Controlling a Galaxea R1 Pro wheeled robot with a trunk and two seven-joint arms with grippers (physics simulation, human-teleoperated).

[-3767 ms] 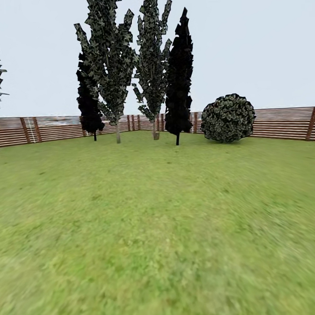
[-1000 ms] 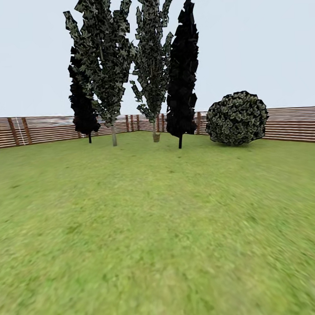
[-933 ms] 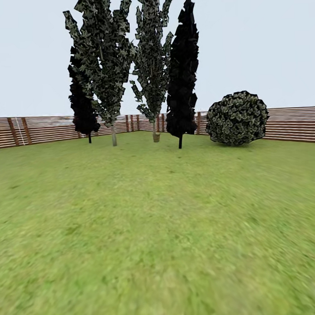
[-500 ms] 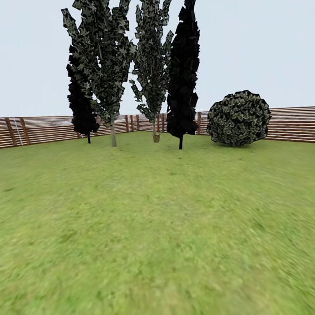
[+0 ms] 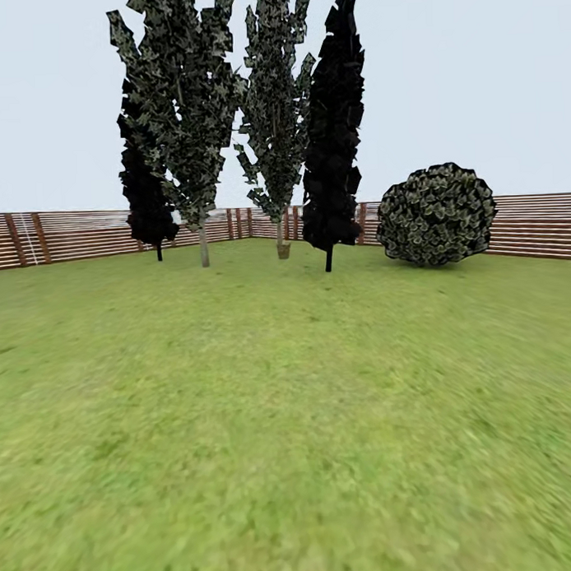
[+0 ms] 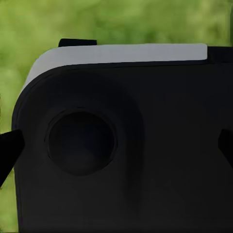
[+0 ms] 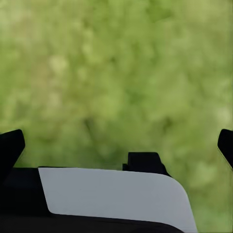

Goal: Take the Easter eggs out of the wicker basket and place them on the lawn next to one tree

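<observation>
While the lawn point(image 5: 290, 417) stretched bare toward trees point(image 5: 199, 116) by the fence point(image 5: 70, 235), each wrist view showed wide-set fingertips point(image 7: 10, 145) over blurred grass; both pincers stood wide.

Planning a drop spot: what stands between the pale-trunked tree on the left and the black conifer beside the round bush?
In the head view, another slim leafy tree stands between the pale-trunked tree and the black conifer, set further back near the fence; lawn lies around their bases.
</observation>
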